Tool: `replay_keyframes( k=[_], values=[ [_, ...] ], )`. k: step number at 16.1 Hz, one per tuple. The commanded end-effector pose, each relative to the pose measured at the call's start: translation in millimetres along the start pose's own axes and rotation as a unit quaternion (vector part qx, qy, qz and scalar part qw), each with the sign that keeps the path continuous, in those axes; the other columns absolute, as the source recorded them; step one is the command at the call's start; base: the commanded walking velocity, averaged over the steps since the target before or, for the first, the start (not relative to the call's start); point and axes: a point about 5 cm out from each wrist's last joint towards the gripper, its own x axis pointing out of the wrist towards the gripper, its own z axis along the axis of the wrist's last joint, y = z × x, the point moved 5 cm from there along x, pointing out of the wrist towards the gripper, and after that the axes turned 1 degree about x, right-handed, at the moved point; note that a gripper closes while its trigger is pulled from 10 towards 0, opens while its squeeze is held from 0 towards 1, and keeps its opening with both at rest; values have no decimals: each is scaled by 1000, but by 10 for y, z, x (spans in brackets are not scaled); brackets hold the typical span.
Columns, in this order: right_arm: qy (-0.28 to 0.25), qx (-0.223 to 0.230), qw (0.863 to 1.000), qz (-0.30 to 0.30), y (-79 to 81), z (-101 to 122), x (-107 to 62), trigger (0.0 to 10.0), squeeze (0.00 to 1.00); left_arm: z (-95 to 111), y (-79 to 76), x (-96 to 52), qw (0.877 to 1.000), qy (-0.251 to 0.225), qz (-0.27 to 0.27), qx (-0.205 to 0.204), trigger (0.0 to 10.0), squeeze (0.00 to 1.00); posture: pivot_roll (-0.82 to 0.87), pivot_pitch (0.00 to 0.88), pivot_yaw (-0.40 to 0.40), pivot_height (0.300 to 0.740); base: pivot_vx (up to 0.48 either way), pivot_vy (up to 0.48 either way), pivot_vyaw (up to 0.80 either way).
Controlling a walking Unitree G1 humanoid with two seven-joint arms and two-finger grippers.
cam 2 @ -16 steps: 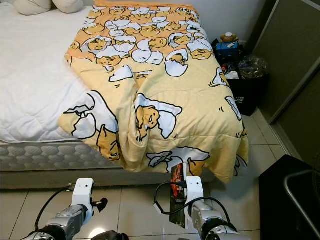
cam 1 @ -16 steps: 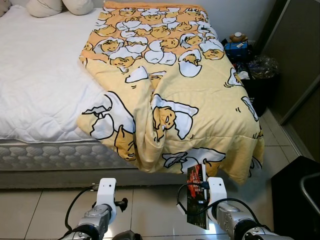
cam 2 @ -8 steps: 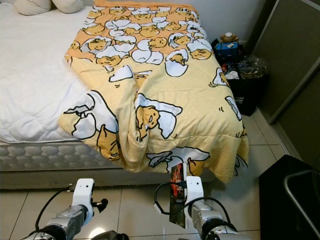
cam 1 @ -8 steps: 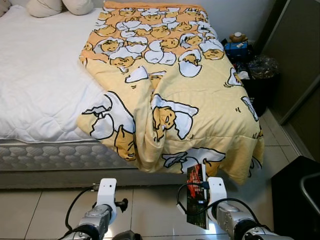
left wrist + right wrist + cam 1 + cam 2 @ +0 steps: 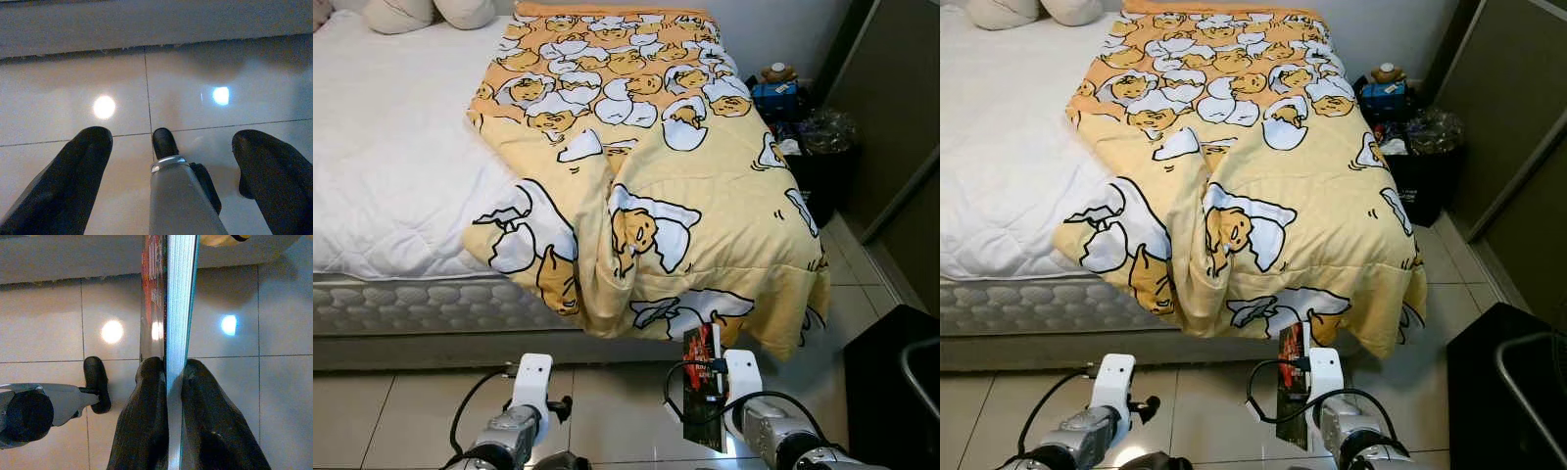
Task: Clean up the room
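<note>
Both silver arms reach forward low over the floor; the right hand (image 5: 166,382) has its two black fingers pinched tight on a book (image 5: 699,387), the left hand (image 5: 168,156) spread wide, holding nothing

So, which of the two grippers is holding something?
The right gripper: its fingers are shut on a thin book. The left gripper is open above the floor tiles.

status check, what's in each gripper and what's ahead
Right gripper shut on book. Left gripper open, over floor tiles. Bed with yellow blanket dead ahead.

Bed (image 5: 421,304) ahead, bare floor (image 5: 391,411) below
</note>
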Motion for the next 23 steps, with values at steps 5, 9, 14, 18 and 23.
replay_keyframes(
  k=[5, 9, 14, 18, 23],
  values=[
    [-7, 2, 1000, -3, -28, -2, -5, 0, 0, -83, 95, -15, 1000, 10, 12, 4, 10000, 0, -113, 0, 6, 740, 0, 0, 0],
    [-20, 23, 999, -9, -54, 89, -8, 0, 0, -66, 68, -12, 1000, 9, 4, 11, 10000, 0, -117, 0, 17, 740, 0, 0, 0],
    [-25, 20, 999, -14, -100, 136, -16, 0, 0, -11, -32, 2, 1000, 3, -6, 10, 10000, 0, -126, 0, 15, 740, 0, 0, 0],
    [-20, 19, 1000, -15, -106, 92, -16, 0, 0, -1, -35, 3, 1000, 3, -5, 10, 10000, 0, -137, 0, 19, 740, 0, 0, 0],
    [-20, 23, 999, -15, -116, 76, -17, 0, 0, 17, -20, 4, 1000, 3, -3, 17, 10000, 0, -149, 0, 26, 740, 0, 0, 0]
  ],
)
